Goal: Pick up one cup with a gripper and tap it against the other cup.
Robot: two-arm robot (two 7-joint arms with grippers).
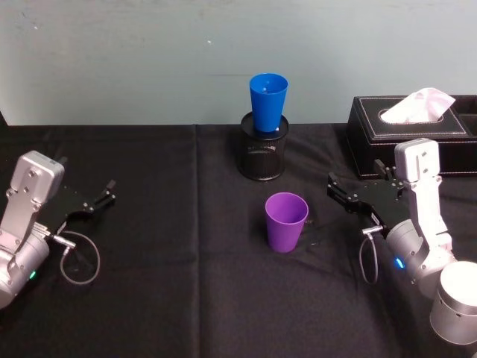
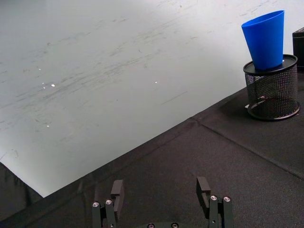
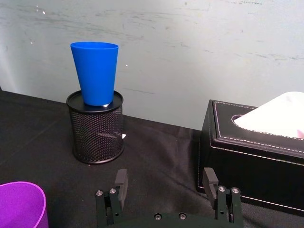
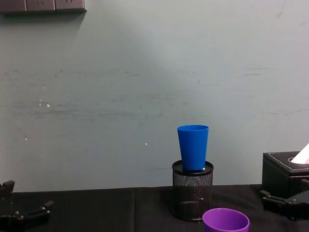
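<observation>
A black tissue box (image 1: pixel 408 134) is sitting at the table's (image 1: pixel 171 298) far right with a white tissue (image 1: pixel 421 104) sticking out, and the blue cup (image 1: pixel 267 101) is standing upright on the black mesh pen holder (image 1: pixel 263 149) beside it. The purple cup (image 1: pixel 286 221), tapered and rim-up, is standing alone mid-table, its inside hard to see. The right pincer (image 1: pixel 337 191) and left pincer (image 1: pixel 106 192) are both resting open and empty, well apart from either cup.

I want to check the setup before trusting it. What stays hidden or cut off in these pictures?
- Chest view: purple cup, body cut off by the bottom edge.
- All views: the blue cup underside, resting on the mesh pen holder.
- Chest view: tissue box, cut off by the right edge.
</observation>
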